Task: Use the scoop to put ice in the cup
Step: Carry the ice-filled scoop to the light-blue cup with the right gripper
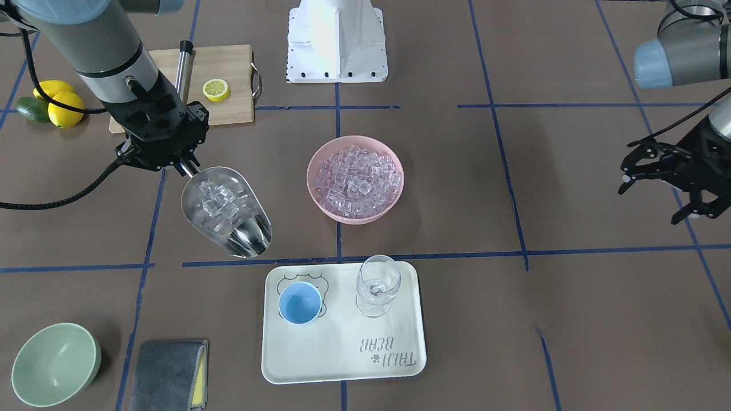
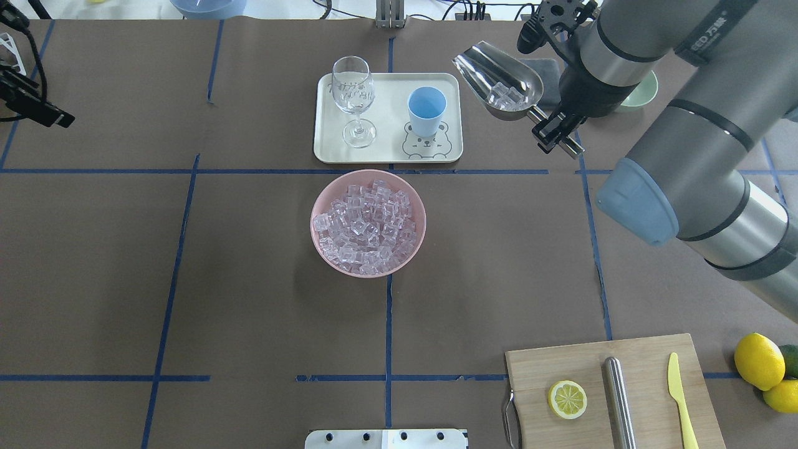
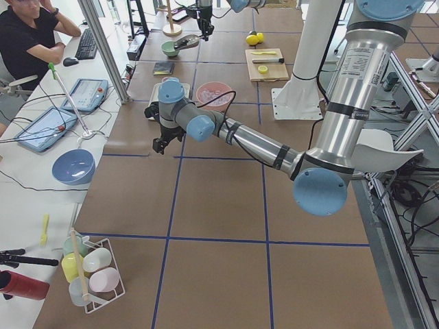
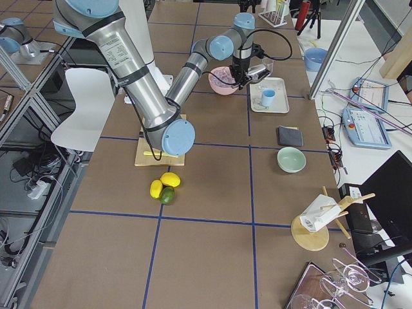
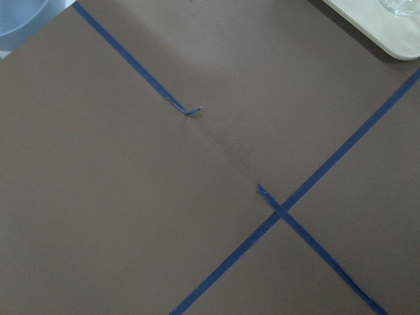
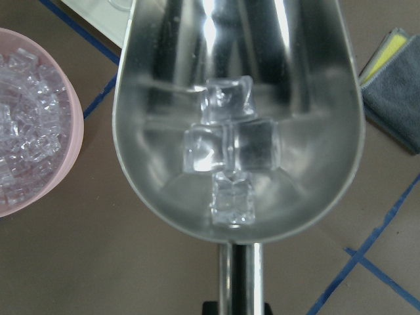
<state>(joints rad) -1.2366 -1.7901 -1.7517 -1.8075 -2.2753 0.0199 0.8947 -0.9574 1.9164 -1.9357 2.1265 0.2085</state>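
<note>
Ice (image 6: 226, 157) in scoop (image 1: 243, 228); right end effector (image 1: 180, 163) clamping handle (image 6: 239, 275); left end effector (image 1: 651, 197) spread, empty; tray (image 1: 342, 348) reads "BEAR".

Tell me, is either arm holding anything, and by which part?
The right end effector grips the scoop by its thin handle; ice cubes lie in its bowl. The left end effector is open, holding nothing.

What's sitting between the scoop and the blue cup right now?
Nothing standing: the overhead view shows only bare table and the rim of the tray between the scoop and the cup.
</note>
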